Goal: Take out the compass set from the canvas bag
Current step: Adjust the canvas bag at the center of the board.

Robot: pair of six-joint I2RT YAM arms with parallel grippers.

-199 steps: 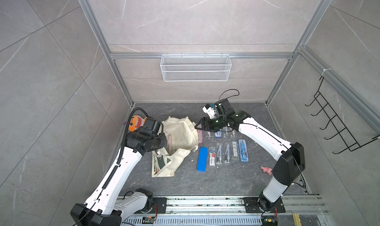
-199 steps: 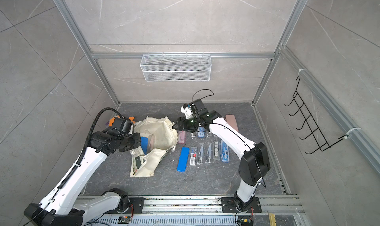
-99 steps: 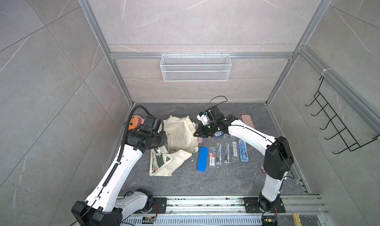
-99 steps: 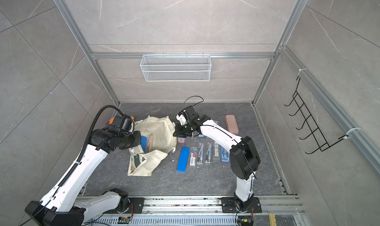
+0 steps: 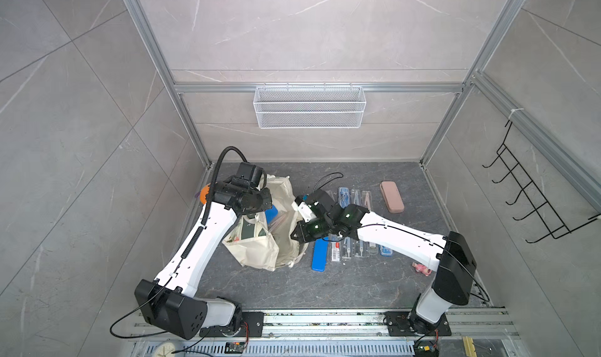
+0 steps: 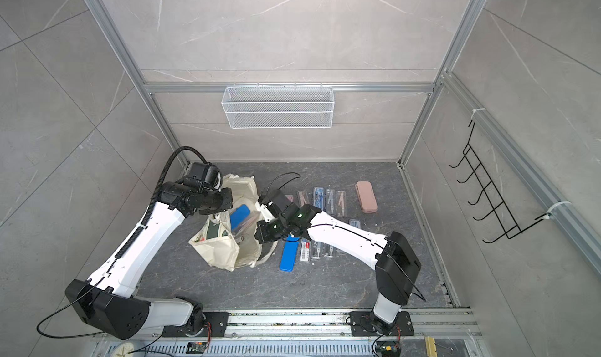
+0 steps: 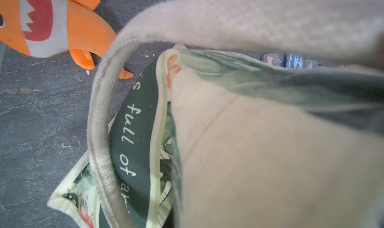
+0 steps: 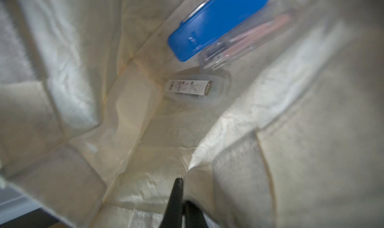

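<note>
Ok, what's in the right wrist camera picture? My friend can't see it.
Inside the cream canvas bag, a blue case lies against a clear case with something pink inside, and a smaller clear case with a label lies nearby. The right arm's black fingers, shut together, poke in close to the camera, by the cloth.

A white wire-mesh basket hangs on the grey tiled back wall above the dark grey marbled worktop; a black wire hook rack is fixed to the right-hand wall; an orange plush shark with a red, white-toothed mouth lies by the worktop's left edge; a small pink toy sits front right; a round clock face shows at the bottom edge.
</note>
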